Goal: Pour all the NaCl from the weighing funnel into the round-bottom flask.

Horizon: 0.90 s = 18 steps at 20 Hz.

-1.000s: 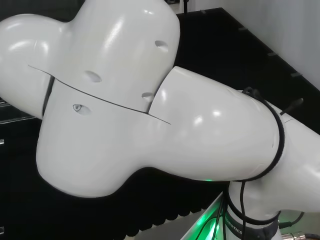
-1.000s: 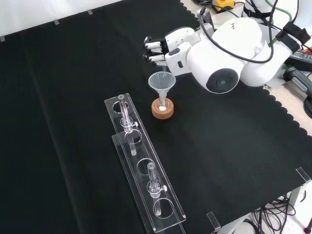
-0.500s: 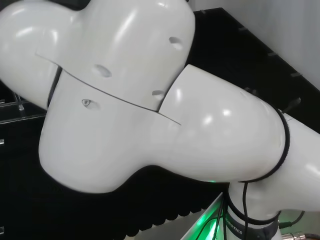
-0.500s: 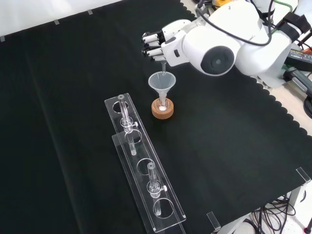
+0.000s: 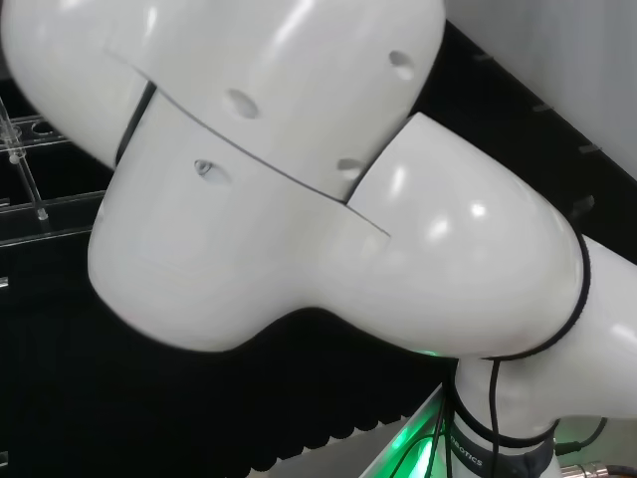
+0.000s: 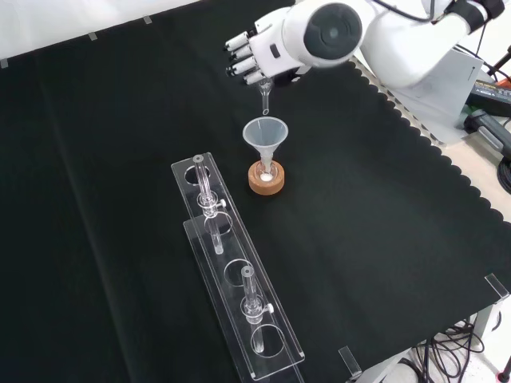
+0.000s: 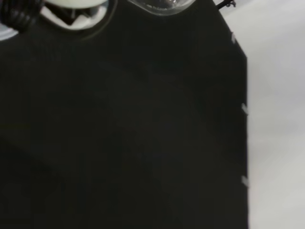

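Note:
In the front view the hand hangs above the cloth with its fingers curled round the clear weighing funnel. The funnel's thin stem points down and ends a little above a clear cone funnel. That cone funnel stands in the neck of the round-bottom flask, which rests on a cork ring. A small white heap shows in the flask's bottom. In the wrist view a blurred white part of the hand and a glass piece show against black cloth.
One long clear two-level rack with glass tubes lies near the flask, to its left and below it in the front view. The rack's tubes show at the head view's left. The cloth's scalloped edge runs at the front view's right.
The arm has risen and swung toward the front view's top. The hand has lifted the weighing funnel, so its stem tip has come up out of the cone funnel's mouth.

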Motion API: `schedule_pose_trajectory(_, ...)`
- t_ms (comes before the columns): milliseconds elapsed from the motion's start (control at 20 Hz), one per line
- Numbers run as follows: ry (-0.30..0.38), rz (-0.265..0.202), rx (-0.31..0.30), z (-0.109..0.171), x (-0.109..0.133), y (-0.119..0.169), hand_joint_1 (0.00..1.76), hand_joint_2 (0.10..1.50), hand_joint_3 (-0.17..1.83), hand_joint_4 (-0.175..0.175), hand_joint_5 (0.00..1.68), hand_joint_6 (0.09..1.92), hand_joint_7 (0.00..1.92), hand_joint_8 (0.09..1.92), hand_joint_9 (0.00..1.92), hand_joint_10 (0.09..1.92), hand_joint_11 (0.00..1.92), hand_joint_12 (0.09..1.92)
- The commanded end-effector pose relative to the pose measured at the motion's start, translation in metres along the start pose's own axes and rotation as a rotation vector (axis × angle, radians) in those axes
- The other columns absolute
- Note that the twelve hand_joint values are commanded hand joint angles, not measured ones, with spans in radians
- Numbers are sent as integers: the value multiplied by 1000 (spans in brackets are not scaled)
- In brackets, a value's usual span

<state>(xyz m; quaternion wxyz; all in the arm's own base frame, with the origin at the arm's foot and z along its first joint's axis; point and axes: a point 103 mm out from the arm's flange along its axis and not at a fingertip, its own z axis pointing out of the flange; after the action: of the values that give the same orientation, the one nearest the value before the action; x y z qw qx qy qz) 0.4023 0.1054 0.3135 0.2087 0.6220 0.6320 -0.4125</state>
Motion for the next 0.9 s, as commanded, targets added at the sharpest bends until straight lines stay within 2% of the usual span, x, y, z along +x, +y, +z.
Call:
schedule_pose_trajectory(50, 171, -29, -7, 5, -10, 3, 1113, 695, 598, 175, 1243, 701, 581, 676, 925, 398, 652, 1154)
schedule_pose_trajectory(300, 325, -28, -11, 15, -24, 8, 1113, 696, 598, 175, 1242, 703, 583, 677, 928, 399, 656, 1153)
schedule_pose_trajectory(600, 433, -21, 8, 24, -43, 13, 1113, 697, 597, 175, 1241, 704, 586, 679, 931, 400, 664, 1151)
schedule_pose_trajectory(900, 545, 5, 18, 32, -73, 16, 1113, 697, 597, 175, 1240, 706, 588, 679, 933, 401, 667, 1148)
